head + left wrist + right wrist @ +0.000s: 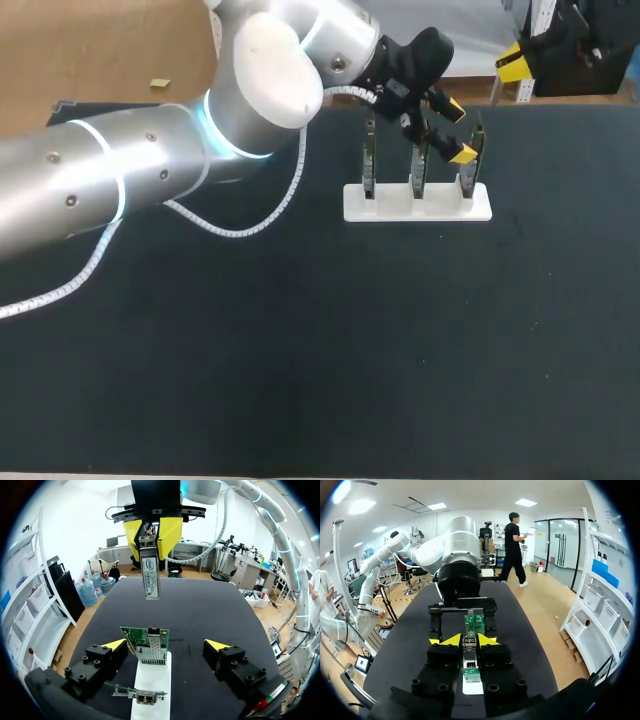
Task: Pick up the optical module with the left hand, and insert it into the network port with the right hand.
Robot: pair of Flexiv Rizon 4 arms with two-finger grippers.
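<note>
My left gripper [166, 644] spread around one network card [147, 645] (three stand in one white rack [417, 205]), right gripper [470, 640] clamped on one optical module [150, 575].

- The right hand [468, 640] is pinching the optical module [469, 651] between its yellow tips.
- A green network card [474, 623] is standing just ahead.
- A white base [473, 686] is lying under the hand.
- The left arm [460, 545] is hanging beyond the card.

Black table [300, 380]; white stand [440, 208]; green network cards [142, 636]; silver optical module [150, 577], white label; left gripper [166, 645] and right gripper [151, 539] black, yellow-tipped; silver arm [100, 185], cyan ring.
</note>
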